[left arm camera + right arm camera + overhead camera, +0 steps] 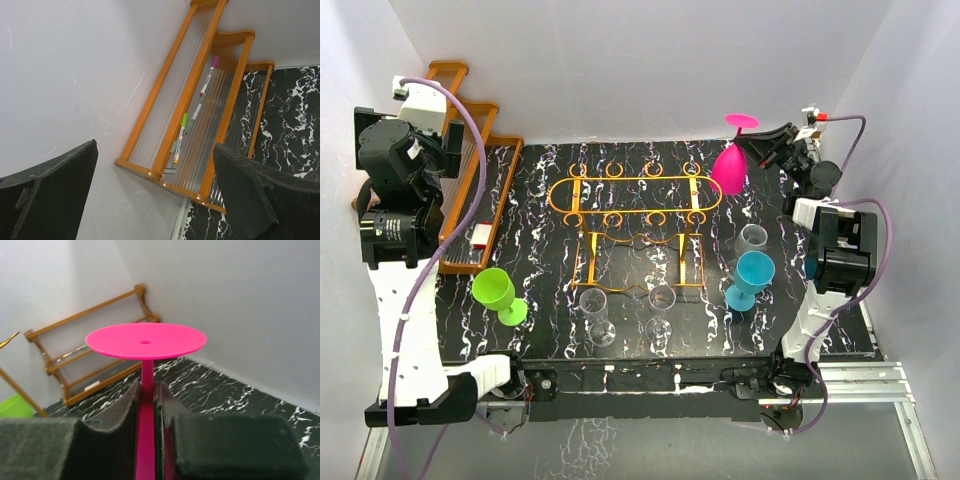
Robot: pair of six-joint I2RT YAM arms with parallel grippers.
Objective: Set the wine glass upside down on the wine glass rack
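A pink wine glass (731, 165) hangs upside down, foot up, just right of the orange-gold wire wine glass rack (635, 196), with its bowl beside the rack's right end. My right gripper (767, 143) is shut on its stem. In the right wrist view the pink stem (147, 377) runs between the two pads, and the round foot (145, 340) stands above them. My left gripper (155, 195) is open and empty, held high at the far left, facing the wooden shelf (200, 105).
A green glass (497, 293), two clear glasses (597, 315) (661, 310), a teal glass (751, 278) and another clear glass (751, 240) stand on the black marbled table (550, 270). The stepped wooden shelf (470, 170) with markers (192, 120) fills the far left corner. White walls enclose the space.
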